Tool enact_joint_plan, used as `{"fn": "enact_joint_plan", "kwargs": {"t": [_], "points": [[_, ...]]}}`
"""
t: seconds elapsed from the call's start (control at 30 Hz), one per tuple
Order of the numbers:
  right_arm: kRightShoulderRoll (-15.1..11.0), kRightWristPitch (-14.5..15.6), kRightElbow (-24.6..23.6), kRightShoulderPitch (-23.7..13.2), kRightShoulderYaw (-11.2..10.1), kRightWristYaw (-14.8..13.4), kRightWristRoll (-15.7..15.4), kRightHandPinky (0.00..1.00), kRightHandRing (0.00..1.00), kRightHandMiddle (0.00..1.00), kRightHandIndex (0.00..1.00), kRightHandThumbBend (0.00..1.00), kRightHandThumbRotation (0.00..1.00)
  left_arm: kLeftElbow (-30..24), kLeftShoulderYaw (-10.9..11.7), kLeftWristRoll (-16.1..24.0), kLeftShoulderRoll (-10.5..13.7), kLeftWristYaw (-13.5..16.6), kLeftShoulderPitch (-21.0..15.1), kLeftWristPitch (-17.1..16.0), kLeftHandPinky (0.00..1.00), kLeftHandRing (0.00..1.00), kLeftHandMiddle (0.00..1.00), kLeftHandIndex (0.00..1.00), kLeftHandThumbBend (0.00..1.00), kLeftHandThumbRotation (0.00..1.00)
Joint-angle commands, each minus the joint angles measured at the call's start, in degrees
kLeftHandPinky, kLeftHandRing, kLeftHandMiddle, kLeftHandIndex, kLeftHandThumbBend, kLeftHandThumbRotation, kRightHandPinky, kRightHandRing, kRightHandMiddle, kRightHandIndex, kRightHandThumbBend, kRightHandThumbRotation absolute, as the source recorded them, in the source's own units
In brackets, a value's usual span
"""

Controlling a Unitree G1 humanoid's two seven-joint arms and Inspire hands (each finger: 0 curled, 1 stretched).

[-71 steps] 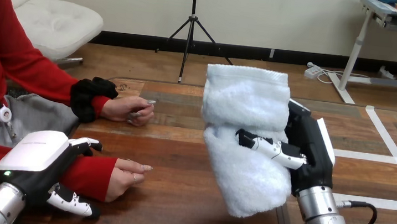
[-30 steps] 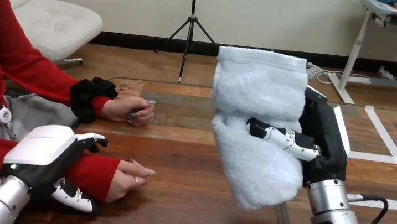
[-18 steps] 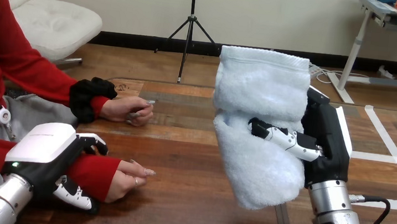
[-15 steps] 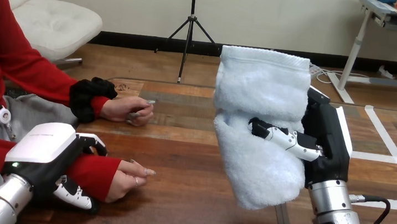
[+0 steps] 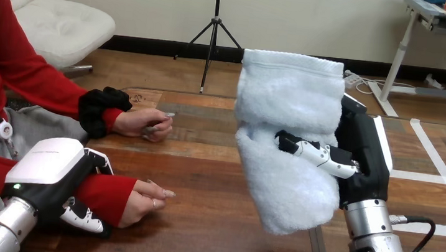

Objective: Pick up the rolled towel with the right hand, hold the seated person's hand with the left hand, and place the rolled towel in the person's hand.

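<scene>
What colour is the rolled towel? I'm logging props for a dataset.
Very pale blue, nearly white, unpatterned; the rolled towel shows clearest in the head view, in the right hand.

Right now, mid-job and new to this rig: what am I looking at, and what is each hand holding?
This is one picture from a camera on the robot's head, looking forward and down over a wooden table. The two black-and-white machine parts on silver forearms are the robot's own hands. The right hand, at the view's right, has its fingers curled round the rolled towel, a pale fluffy roll held roughly upright, off the table. The left hand, at the lower left, has fingers and thumb curled round the red-sleeved wrist of a person seated at the left. That person's nearer hand rests on the table, fingers curled; the farther hand rests further back. The towel is not yet in the person's hand.
</scene>
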Motion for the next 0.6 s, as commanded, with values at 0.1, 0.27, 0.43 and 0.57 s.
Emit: {"fn": "enact_joint_plan", "kwargs": {"t": [0.1,0.27,0.43,0.57], "points": [[0.5,-0.1,-3.1,-2.5,0.3,-0.4,0.4,0.32,0.35,0.41,0.41,0.76,0.0,-0.4,-0.5,0.5,0.1,0.6,-1.1,0.3,0.41,0.43,0.47,0.48,0.92,0.0],[0.4,-0.2,-3.1,-2.5,0.5,-0.9,-0.2,0.32,0.35,0.42,0.41,0.76,0.0,-0.9,-0.2,0.3,0.0,1.0,-0.9,0.1,0.4,0.42,0.46,0.47,0.92,0.0],[0.3,-0.3,-2.7,-2.7,0.7,-1.1,-0.4,0.32,0.36,0.42,0.41,0.75,0.0,-1.5,0.1,0.0,0.1,0.9,-0.7,0.1,0.4,0.41,0.45,0.46,0.91,0.0],[0.3,-0.5,-2.4,-2.8,0.7,-1.0,-0.4,0.33,0.36,0.42,0.42,0.75,0.0,-1.9,0.2,0.1,0.3,1.1,-0.6,0.1,0.39,0.41,0.45,0.46,0.91,0.0]]}}
